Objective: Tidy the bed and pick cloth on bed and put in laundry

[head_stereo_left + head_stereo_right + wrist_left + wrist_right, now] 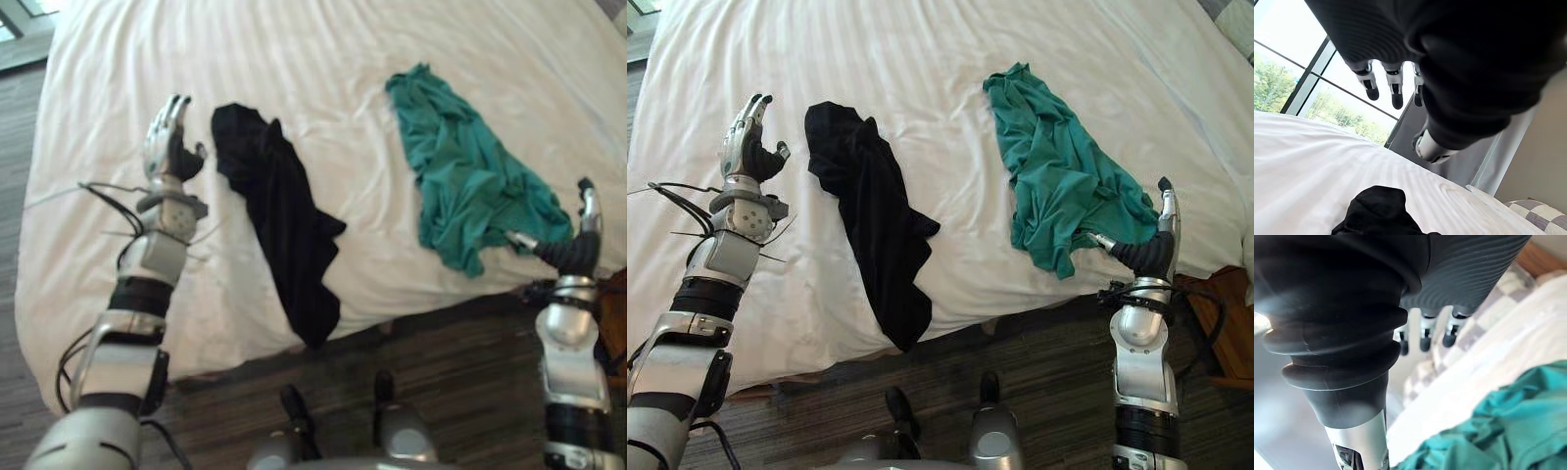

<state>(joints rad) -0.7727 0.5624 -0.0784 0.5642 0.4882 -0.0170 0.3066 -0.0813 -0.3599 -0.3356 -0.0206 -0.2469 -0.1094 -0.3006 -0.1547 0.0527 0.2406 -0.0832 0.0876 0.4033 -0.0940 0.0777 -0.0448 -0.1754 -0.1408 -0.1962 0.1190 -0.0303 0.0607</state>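
A black cloth point(280, 218) lies crumpled on the white bed point(313, 69), trailing down to the bed's front edge. A teal cloth point(460, 171) lies to its right, also point(1498, 431) in the right wrist view. My left hand point(168, 137) hovers above the sheet just left of the black cloth point(1378, 213), fingers straight, holding nothing. My right hand point(1156, 240) is raised at the near right edge of the teal cloth point(1058, 166), open and apart from it, thumb pointing toward the cloth.
Dark wood floor point(441, 372) runs along the bed's front edge. A wooden piece of furniture point(1215, 323) stands at the right by my right arm. A window point(1317, 93) and a checked pillow point(1537, 213) lie beyond the bed.
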